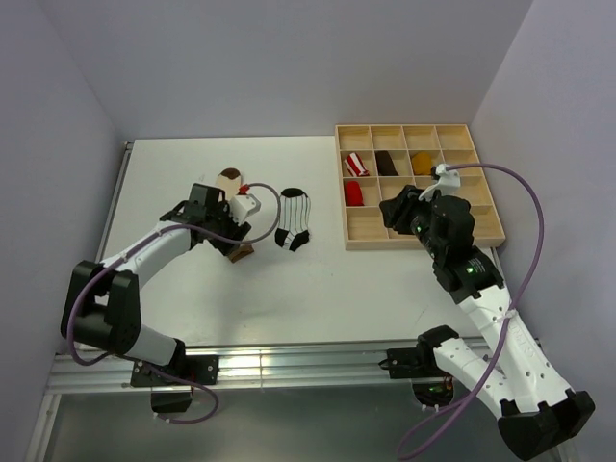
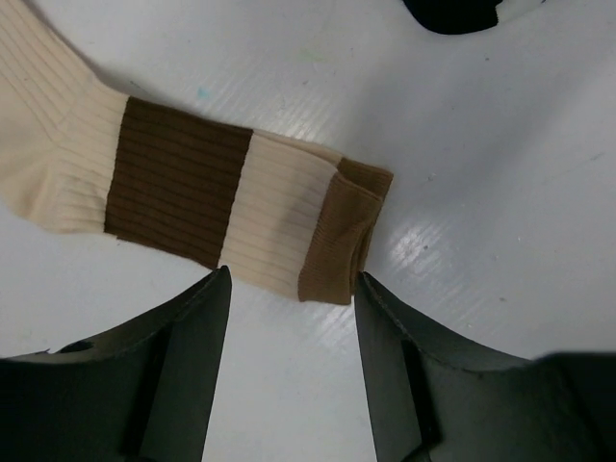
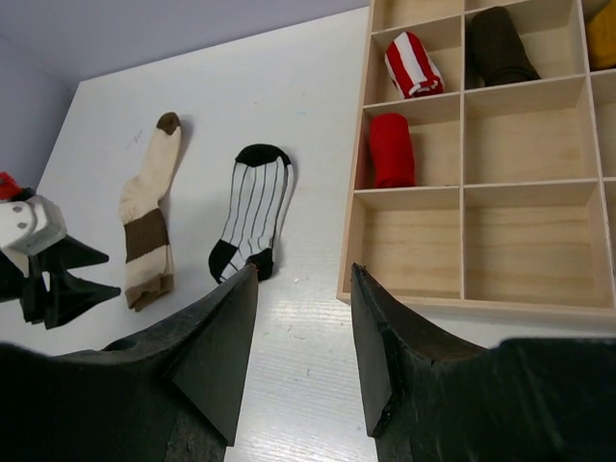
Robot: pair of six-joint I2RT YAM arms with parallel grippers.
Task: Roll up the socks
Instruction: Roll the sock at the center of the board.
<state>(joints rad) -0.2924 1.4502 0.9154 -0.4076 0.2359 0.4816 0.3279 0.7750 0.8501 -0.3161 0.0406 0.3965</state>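
Note:
The cream sock (image 2: pixel 183 183) with brown bands lies flat on the white table, its brown cuff (image 2: pixel 345 241) just ahead of my left gripper (image 2: pixel 294 284). That gripper is open, one finger on each side of the cuff end, holding nothing. In the top view the left gripper (image 1: pixel 241 243) covers most of this sock, whose brown-tipped toe (image 1: pixel 229 177) shows beyond it. The white sock with thin black stripes (image 1: pixel 293 219) lies flat just to its right. My right gripper (image 3: pixel 303 274) is open and empty above the front of the tray.
A wooden compartment tray (image 1: pixel 414 243) stands at the right. It holds a red bundle (image 1: pixel 354 192), a red-and-white striped bundle (image 1: pixel 357 162), a dark brown bundle (image 1: pixel 387 162) and a mustard bundle (image 1: pixel 422 162). Walls close in at the back and on both sides.

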